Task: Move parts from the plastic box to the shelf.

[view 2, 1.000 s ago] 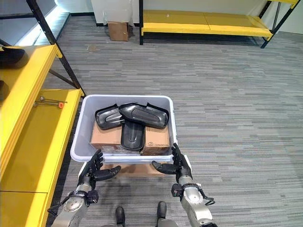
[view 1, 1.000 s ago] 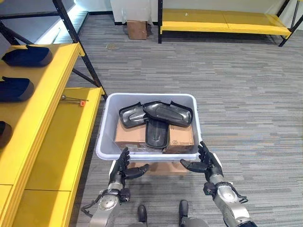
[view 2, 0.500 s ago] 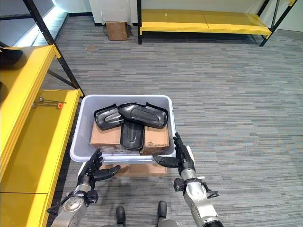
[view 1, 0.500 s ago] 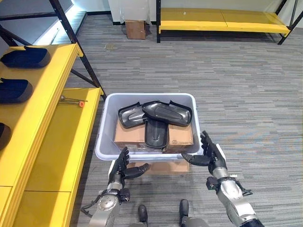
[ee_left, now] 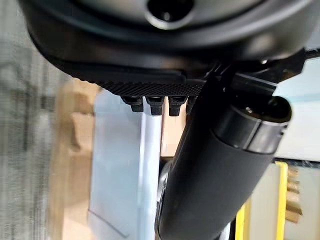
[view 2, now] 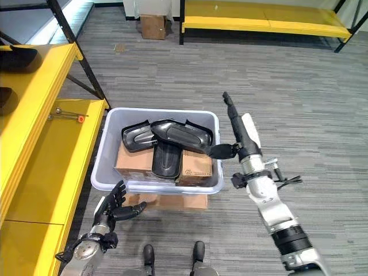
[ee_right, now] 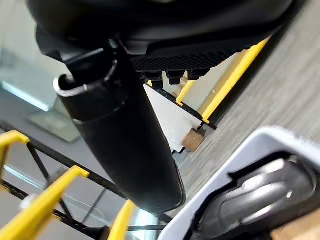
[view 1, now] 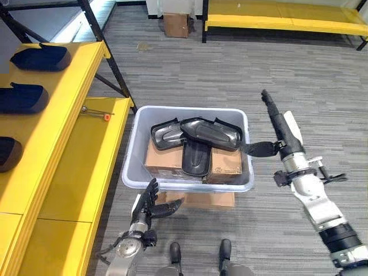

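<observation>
Left eye view: three dark parts (view 1: 198, 138) in box (view 1: 135, 152), atop cartons; other parts (view 1: 23, 98) already on yellow shelf (view 1: 69, 149) at left. Job partly done. Right hand (view 1: 276, 123) raised right of box, fingers straight, thumb toward rim, empty.

Right eye view: left hand (view 2: 112, 208) low, near of box, fingers relaxed, empty. Tool (view 2: 68, 117) on lower shelf level; carton (view 2: 152, 26) far.

Wrist views: fingers straight, nothing held; box wall (ee_left: 120, 165) close ahead.

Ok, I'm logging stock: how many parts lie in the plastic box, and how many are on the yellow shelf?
Black parts in the plastic box: 3
Dark parts on the yellow shelf: 3
Total: 6
</observation>
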Robot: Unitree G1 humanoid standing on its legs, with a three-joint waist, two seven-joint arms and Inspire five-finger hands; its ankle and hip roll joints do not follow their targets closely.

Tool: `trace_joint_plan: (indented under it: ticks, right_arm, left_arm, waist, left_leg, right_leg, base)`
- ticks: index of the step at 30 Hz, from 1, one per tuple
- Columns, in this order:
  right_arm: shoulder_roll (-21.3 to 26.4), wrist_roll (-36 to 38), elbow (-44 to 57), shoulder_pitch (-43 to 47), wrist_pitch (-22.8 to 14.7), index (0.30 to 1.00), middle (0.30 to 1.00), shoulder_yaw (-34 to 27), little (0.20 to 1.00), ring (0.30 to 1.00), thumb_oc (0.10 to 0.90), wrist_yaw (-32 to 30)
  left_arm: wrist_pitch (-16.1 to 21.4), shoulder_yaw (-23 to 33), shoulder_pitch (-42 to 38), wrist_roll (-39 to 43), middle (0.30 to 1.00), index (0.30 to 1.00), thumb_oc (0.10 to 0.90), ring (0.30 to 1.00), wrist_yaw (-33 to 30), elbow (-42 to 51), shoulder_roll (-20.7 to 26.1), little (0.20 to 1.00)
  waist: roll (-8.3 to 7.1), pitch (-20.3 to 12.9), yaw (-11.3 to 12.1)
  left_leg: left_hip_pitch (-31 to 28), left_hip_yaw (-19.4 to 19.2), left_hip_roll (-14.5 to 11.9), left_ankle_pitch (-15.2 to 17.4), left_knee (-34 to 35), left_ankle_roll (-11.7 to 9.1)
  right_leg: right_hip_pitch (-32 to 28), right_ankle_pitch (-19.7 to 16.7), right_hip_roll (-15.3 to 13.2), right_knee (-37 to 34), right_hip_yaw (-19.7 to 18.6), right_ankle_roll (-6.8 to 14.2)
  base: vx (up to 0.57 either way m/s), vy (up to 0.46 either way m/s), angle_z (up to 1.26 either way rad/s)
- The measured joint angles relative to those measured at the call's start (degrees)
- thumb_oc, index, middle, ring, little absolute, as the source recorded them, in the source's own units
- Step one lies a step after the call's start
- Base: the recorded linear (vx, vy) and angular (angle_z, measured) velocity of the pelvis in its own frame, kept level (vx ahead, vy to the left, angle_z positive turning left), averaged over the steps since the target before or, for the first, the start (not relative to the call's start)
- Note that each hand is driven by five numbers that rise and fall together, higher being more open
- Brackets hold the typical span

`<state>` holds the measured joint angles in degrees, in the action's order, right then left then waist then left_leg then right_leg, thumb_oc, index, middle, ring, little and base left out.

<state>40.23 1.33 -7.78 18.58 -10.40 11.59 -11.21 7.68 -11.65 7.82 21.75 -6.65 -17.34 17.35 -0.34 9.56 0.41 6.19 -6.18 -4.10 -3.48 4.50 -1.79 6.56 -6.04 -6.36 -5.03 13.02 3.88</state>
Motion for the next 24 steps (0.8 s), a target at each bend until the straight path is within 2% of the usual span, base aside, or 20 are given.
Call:
trace_joint_plan:
  ticks: [1, 2, 6, 8, 9, 12, 14, 16, 19, 24]
  right_arm:
    - [3.76, -1.62, -0.53, 1.65, -0.09, 1.0, 1.0, 1.06, 1.0, 1.0, 0.9, 0.05]
    - [5.6, -2.48, -1.82, 3.35, -0.26, 1.0, 1.0, 1.91, 1.0, 1.0, 0.9, 0.08]
    - [10.53, -3.68, -6.78, 9.12, 0.06, 1.0, 1.0, 3.99, 1.0, 1.0, 0.9, 0.0]
    - [17.35, -5.07, -6.9, 14.46, -0.24, 1.0, 1.0, 7.48, 1.0, 1.0, 0.9, -0.02]
    - [18.99, -5.8, -7.26, 16.35, -0.3, 1.0, 1.0, 8.28, 1.0, 1.0, 0.9, 0.05]
    - [20.53, -5.84, -9.96, 23.77, -0.38, 1.0, 1.0, 13.48, 1.0, 1.0, 0.9, 0.05]
    - [21.55, -5.86, -10.33, 26.86, -0.37, 1.0, 1.0, 14.49, 1.0, 1.0, 0.9, 0.04]
    - [21.91, -5.87, -13.58, 32.97, -0.3, 1.0, 1.0, 20.91, 1.0, 1.0, 0.9, 0.06]
    - [21.81, -5.93, -16.13, 37.06, -0.09, 1.0, 1.0, 24.31, 1.0, 1.0, 0.9, 0.53]
    - [22.15, -8.14, -19.29, 43.56, 0.24, 1.0, 1.0, 31.72, 1.0, 1.0, 0.9, 0.9]
  left_arm:
    - [0.68, 0.02, 0.3, 0.26, 1.0, 1.0, 0.9, 1.0, -0.03, 0.06, 0.09, 1.0]
    - [0.97, -0.1, 0.26, 0.37, 1.0, 1.0, 0.9, 1.0, 0.0, 0.08, 0.21, 1.0]
    - [1.09, -1.32, -0.53, 0.46, 1.0, 1.0, 0.9, 1.0, 0.71, 0.73, 0.85, 1.0]
    - [1.64, -2.04, -1.0, 0.46, 1.0, 1.0, 0.9, 1.0, 0.96, 4.08, 2.57, 1.0]
    - [1.72, -2.17, -1.51, 0.44, 1.0, 1.0, 0.9, 1.0, 1.06, 4.83, 3.0, 1.0]
    - [2.37, -2.52, -2.59, 0.47, 1.0, 1.0, 0.9, 1.0, 1.06, 5.04, 3.7, 1.0]
    - [2.44, -2.7, -4.15, 0.49, 1.0, 1.0, 0.9, 1.0, 1.03, 5.16, 4.03, 1.0]
    - [2.51, -2.8, -4.82, 0.55, 1.0, 1.0, 0.9, 1.0, 0.93, 5.34, 4.58, 1.0]
    - [2.5, -2.75, -6.63, 0.57, 1.0, 1.0, 0.9, 1.0, 0.9, 5.4, 4.54, 1.0]
    - [2.61, -2.78, -9.18, 0.64, 1.0, 1.0, 0.9, 1.0, 0.6, 6.43, 5.06, 1.0]
  waist:
    - [0.07, 0.04, 0.29]
    - [0.08, 0.08, 0.37]
    - [0.67, 2.37, 1.32]
    - [1.57, 6.17, 1.36]
    - [1.69, 7.24, 1.29]
    - [1.89, 10.08, 1.49]
    - [2.01, 13.24, 1.52]
    - [1.92, 14.66, 1.4]
    - [1.99, 17.38, 1.86]
    - [1.93, 18.74, 2.17]
  left_leg:
    - [1.62, 0.42, 0.0, -0.28, -0.04, 0.05]
    - [2.71, 0.54, 0.02, -0.61, -0.04, 0.12]
    - [4.34, 0.91, -0.09, -1.15, -0.05, 0.05]
    - [7.28, 1.64, -0.05, -1.38, -1.46, -0.09]
    - [8.29, 1.84, -0.08, -1.71, -1.42, -0.16]
    - [11.1, 1.85, -0.23, -2.26, -1.66, -0.29]
    - [12.09, 1.89, -0.29, -2.43, -1.87, -0.34]
    - [13.66, 1.84, -0.32, -2.49, -2.44, -0.31]
    - [14.03, 1.78, -0.39, -2.49, -2.41, -0.32]
    - [15.92, 1.77, -0.42, -2.52, -2.43, -0.28]
  right_leg:
    - [1.35, 0.02, 0.01, 0.0, 0.3, 0.0]
    - [2.36, -0.2, 0.0, 0.02, 0.38, -0.06]
    - [3.83, -0.43, 0.13, 0.0, 0.79, -0.25]
    - [5.72, -0.87, 0.04, 0.07, 1.6, -0.29]
    - [6.67, -1.18, 0.12, 0.06, 1.72, -0.53]
    - [9.38, -1.62, 0.31, 0.1, 1.7, -0.89]
    - [10.24, -1.97, 0.37, 0.13, 1.71, -1.2]
    - [12.02, -1.88, 0.29, 0.94, 1.62, -1.22]
    - [12.61, -1.84, 0.28, 1.34, 1.59, -1.26]
    - [15.31, -1.51, 0.11, 2.84, 1.55, -1.29]
  base:
    - [-0.09, -0.127, 0.16]
    - [-0.06, -0.075, 0.12]
    - [-0.06, -0.08, 0.06]
    - [-0.08, -0.075, 0.12]
    - [-0.06, -0.043, 0.08]
    - [-0.11, -0.059, 0.0]
    - [-0.07, -0.038, 0.01]
    - [-0.06, -0.02, -0.02]
    - [-0.05, -0.015, -0.02]
    - [-0.02, -0.012, -0.02]
